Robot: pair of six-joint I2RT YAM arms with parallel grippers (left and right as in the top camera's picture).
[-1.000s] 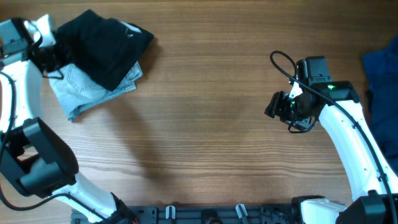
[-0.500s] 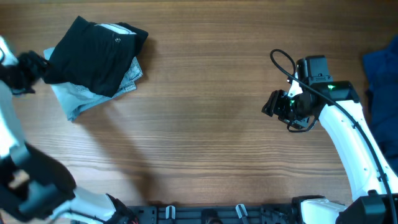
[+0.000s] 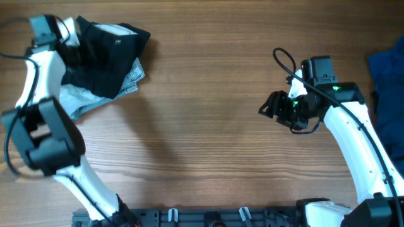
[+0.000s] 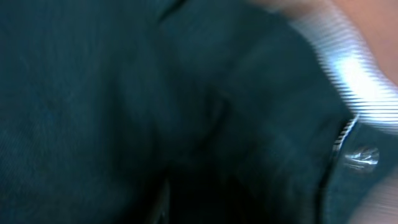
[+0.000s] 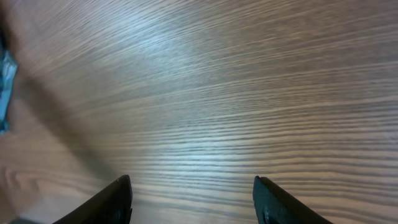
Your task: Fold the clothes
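Note:
The black shorts [image 3: 104, 53] lie folded at the far left of the table, on top of a light-blue denim garment [image 3: 79, 101]. My left gripper [image 3: 71, 39] is over the shorts' left edge. The left wrist view is filled with blurred dark fabric [image 4: 124, 106], with a small waistband button [image 4: 360, 157] at the right. The left gripper's jaws are hidden in that view, and I cannot tell whether they are open or shut. My right gripper [image 3: 268, 107] is open and empty above bare wood [image 5: 189, 183], far from the shorts.
A royal-blue cloth [image 3: 386, 69] lies at the table's right edge, behind the right arm. A corner of the denim shows at the left edge of the right wrist view [image 5: 5, 87]. Wooden tabletop [image 3: 202, 126] lies between the two arms.
My left arm swung out to the left, then back in over the shorts' left edge. The shorts shifted slightly and are bunched up at the left edge. My right gripper edged left and stayed just as open.

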